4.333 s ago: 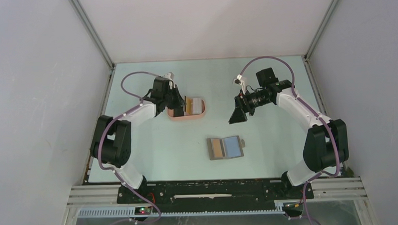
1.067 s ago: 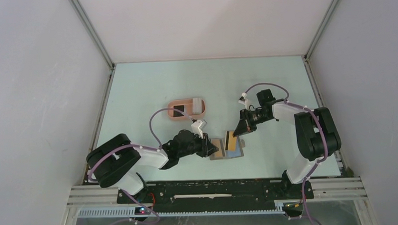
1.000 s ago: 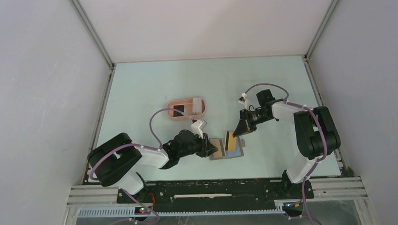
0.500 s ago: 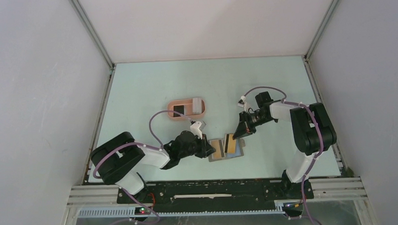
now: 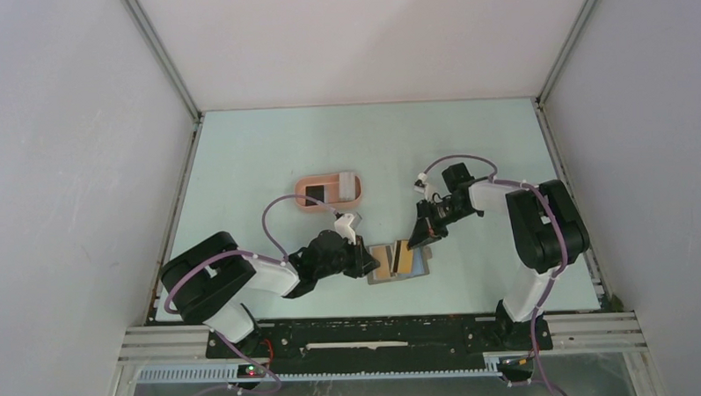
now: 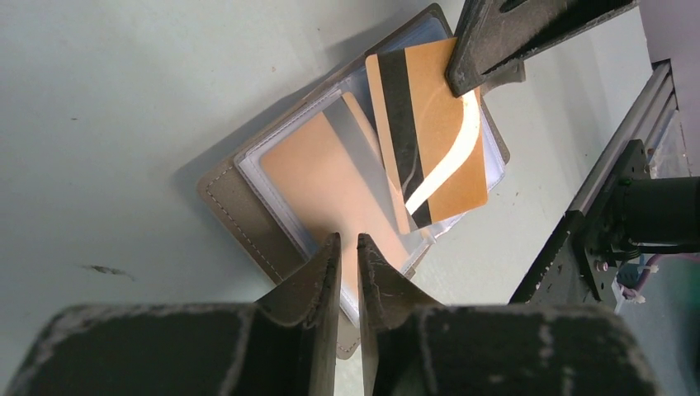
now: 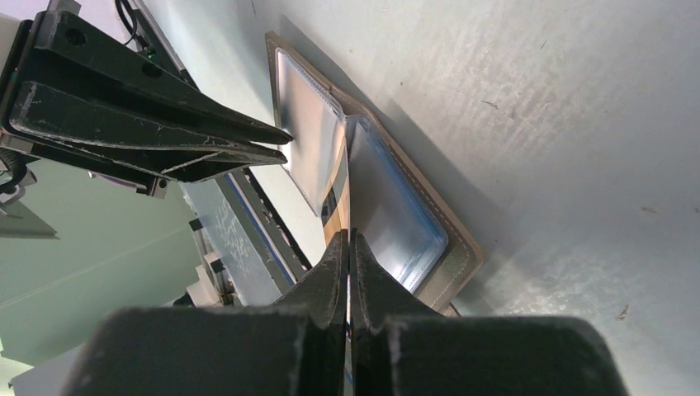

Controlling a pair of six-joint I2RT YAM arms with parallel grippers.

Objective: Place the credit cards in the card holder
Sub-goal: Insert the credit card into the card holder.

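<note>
right gripper (image 6: 477,81) fingers pinch the yellow-orange, black-striped plastic card (image 6: 429,140) by its edge, above the open grey folding wallet (image 6: 239,216); left gripper (image 6: 347,247) fingers, nearly together, rest on the clear plastic sleeve (image 7: 309,148) beside it.

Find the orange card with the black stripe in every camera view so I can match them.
Top external: card low centre, over the grey wallet.
Left wrist: card upper right, top edge in the right gripper.
Right wrist: card centre, edge-on in the right gripper.
Shared landmark: grey wallet, beneath it everywhere.
</note>
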